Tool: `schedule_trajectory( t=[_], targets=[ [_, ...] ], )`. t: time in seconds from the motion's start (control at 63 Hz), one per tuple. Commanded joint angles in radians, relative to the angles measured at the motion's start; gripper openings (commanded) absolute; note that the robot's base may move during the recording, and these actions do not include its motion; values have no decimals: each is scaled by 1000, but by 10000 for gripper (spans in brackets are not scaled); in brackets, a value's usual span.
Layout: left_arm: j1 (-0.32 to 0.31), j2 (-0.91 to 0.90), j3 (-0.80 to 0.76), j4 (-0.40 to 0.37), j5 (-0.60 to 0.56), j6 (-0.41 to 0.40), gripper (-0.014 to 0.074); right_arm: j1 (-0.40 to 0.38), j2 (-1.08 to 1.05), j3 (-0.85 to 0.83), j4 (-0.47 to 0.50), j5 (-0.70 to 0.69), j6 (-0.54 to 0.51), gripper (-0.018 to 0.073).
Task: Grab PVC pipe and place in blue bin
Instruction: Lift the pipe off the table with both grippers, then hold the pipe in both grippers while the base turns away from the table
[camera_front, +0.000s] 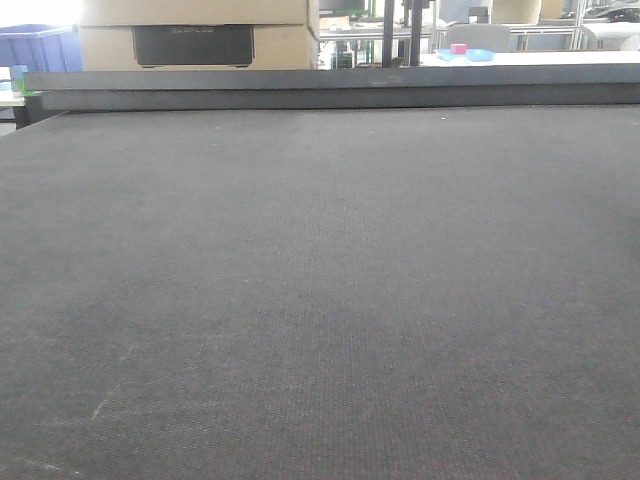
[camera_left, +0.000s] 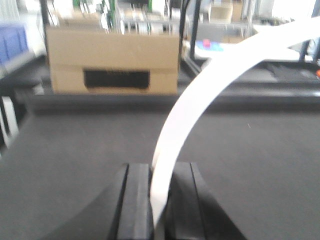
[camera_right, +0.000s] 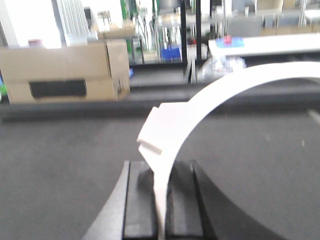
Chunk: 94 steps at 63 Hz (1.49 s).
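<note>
In the left wrist view a thin white PVC pipe (camera_left: 200, 90) curves up and to the right from between the black fingers (camera_left: 135, 200) of my left gripper (camera_left: 159, 170), which is shut on it. In the right wrist view my right gripper (camera_right: 162, 170) is likewise shut on a white curved PVC pipe (camera_right: 215, 90) with a flat tab (camera_right: 157, 127) just above the jaws. Whether both hold one piece I cannot tell. A blue bin (camera_front: 38, 45) shows at the far left beyond the table. Neither gripper shows in the front view.
A dark grey mat (camera_front: 320, 300) covers the table. A cardboard box (camera_front: 195, 35) stands behind the raised far edge (camera_front: 320, 85). Shelving and a white table with small coloured items (camera_front: 468, 52) lie further back.
</note>
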Motion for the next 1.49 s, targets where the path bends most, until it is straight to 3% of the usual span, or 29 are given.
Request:
schedule_trajectory(
  t=[0.0, 0.476, 0.699, 1.477],
  targets=[
    [-7, -29, 1, 30, -55, 4, -111, -3, -20, 4, -14, -74, -8, -162],
    [-7, -35, 1, 33, -72, 4, -111, -3, -23, 4, -14, -39, -8, -162],
    [-7, -35, 1, 33, -74, 4, -111, -3, -23, 4, -191, -9, -8, -162],
    [-7, -35, 1, 33, -76, 4, -111, -3, -23, 4, -186, -20, -8, -162]
  ],
)
